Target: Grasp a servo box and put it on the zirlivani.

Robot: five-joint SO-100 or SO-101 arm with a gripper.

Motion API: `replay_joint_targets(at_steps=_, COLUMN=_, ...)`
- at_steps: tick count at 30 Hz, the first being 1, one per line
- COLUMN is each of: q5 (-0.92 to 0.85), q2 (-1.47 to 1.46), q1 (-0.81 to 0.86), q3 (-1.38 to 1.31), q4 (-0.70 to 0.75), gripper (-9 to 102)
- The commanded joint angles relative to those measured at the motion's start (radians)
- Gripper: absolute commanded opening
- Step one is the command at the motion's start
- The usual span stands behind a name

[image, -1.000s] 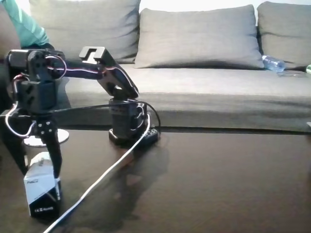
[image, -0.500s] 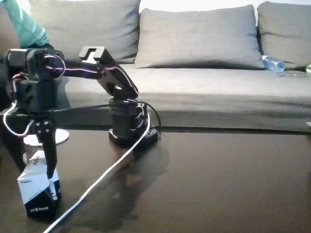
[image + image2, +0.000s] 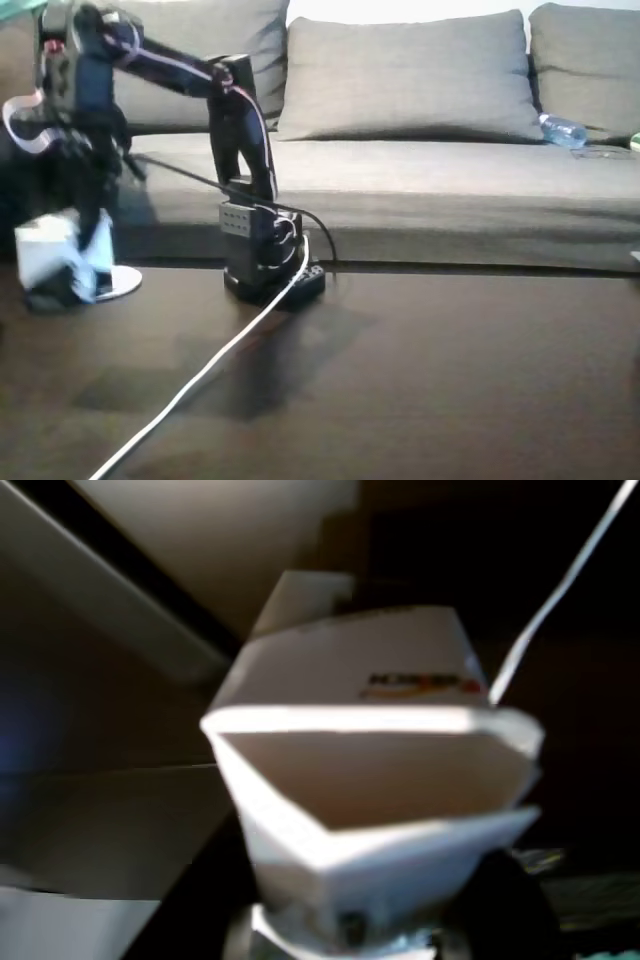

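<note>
Dark tabletop [image 3: 430, 370], grey couch [image 3: 420, 150] behind, white cable [image 3: 215, 360] running from the arm base toward the front edge. Your gripper [image 3: 85, 255] is pinching the box [image 3: 55, 262], which hangs tilted and motion-blurred at the far left of the fixed view, its lower edge well clear of the table. The disc [image 3: 120, 284] lies flat just right of the box in that view, its left part hidden behind it. I can't tell whether the box is over the disc or in front of it. In the wrist view the box [image 3: 370, 780] shows an open top flap, so it likely crushes easily. My read: you're mid-carry; the placement turns on a short shift toward the disc, then levelling the box before release.
</note>
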Motion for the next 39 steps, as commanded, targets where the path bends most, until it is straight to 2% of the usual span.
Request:
replay_joint_targets(at_steps=1, q5=0.074, q2=0.095, q1=0.095, q3=-0.002, q4=0.072, gripper=8)
replay_joint_targets(at_steps=13, q5=0.150, q2=0.104, q1=0.604, q3=0.012, q4=0.072, gripper=8)
replay_joint_targets(at_steps=26, q5=0.314, q2=0.115, q1=0.767, q3=0.140, q4=0.071, gripper=8)
replay_joint_targets(at_steps=39, q5=0.261, q2=0.101, q1=0.973, q3=0.153, q4=0.066, gripper=8)
